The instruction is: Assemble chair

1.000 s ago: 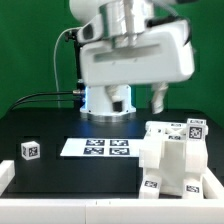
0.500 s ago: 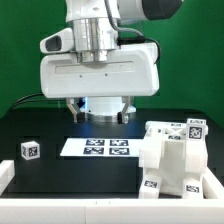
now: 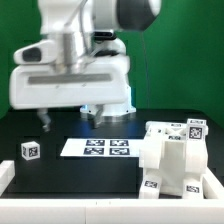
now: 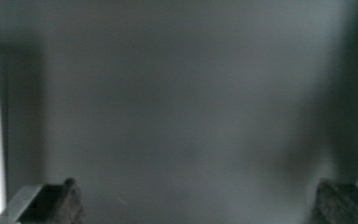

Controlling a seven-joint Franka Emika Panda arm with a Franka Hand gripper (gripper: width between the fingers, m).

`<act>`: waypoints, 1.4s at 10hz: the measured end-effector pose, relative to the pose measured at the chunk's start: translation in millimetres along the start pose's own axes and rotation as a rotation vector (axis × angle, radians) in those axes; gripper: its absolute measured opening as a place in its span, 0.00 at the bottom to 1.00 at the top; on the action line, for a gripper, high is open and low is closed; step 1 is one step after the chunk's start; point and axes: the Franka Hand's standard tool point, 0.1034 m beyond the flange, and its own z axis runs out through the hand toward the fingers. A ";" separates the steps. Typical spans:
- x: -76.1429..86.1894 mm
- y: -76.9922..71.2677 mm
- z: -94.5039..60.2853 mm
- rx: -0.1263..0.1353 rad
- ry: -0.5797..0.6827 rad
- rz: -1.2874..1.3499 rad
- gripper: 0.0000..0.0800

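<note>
I'm looking at a robotics lab setup: black desk (image 3: 60, 128) w/ raised white edge, plain green backdrop (image 3: 195, 70), a marker board (image 3: 98, 148) fixed flat, tagged white chair parts (image 3: 172, 160) and a big white robot arm (image 3: 75, 60) w/ cabling.

Small block (image 3: 30, 151) at exterior view's left of marker board (image 3: 98, 148), chair (image 3: 173, 158) at right.

Your blocky white chair assembly (image 3: 172, 158), tagged, lower right of frame, your small tagged cube (image 3: 30, 150) well apart, lower left

Even light; wrist view seemingly blurred
</note>
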 end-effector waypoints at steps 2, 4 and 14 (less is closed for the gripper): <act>0.5 3.4 1.9 -0.033 0.021 -0.040 0.81; -1.1 1.7 3.6 -0.025 -0.003 -0.028 0.81; -52.5 58.8 28.7 -0.023 -0.663 0.004 0.81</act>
